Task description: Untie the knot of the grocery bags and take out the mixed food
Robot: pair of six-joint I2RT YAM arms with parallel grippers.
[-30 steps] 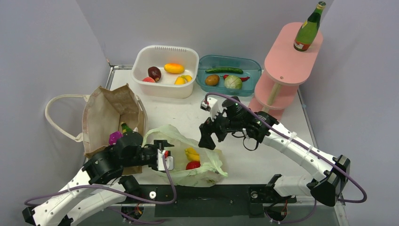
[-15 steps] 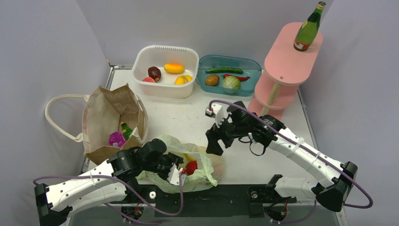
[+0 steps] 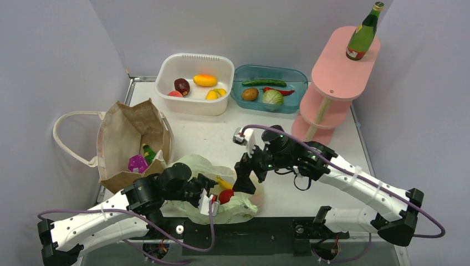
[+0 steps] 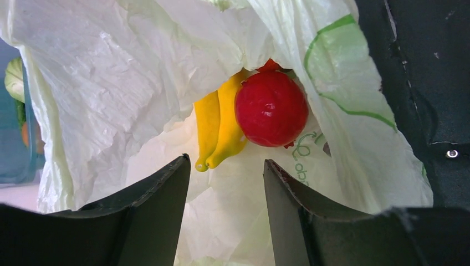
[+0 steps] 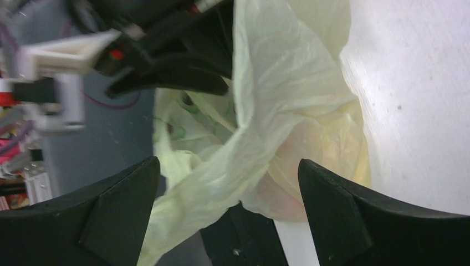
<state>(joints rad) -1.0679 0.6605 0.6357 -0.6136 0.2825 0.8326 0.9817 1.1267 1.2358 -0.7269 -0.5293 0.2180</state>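
The pale green plastic bag [image 3: 221,191] lies open at the table's near edge. Inside it a yellow banana [image 4: 219,124] and a red round fruit [image 4: 271,108] lie side by side. My left gripper [image 4: 226,165] is open at the bag's mouth, just short of the banana; it also shows in the top view [image 3: 209,200]. My right gripper [image 5: 228,169] is open over the bag's right rim, a fold of plastic [image 5: 260,127] between its fingers; it also shows in the top view [image 3: 244,180]. The brown paper bag [image 3: 130,133] stands at the left, holding a purple packet [image 3: 137,163] and a green bottle [image 3: 148,153].
A white tub [image 3: 166,88] of fruit and a teal tray [image 3: 299,75] of vegetables stand at the back. A pink three-tier stand [image 3: 338,69] at the back right carries a green glass bottle [image 3: 363,33]. The black base plate [image 3: 260,227] runs along the near edge.
My left gripper sank a little at the plastic bag's mouth. My right gripper moved toward the near edge, over the bag's right rim. The bag shifted and bunched up.
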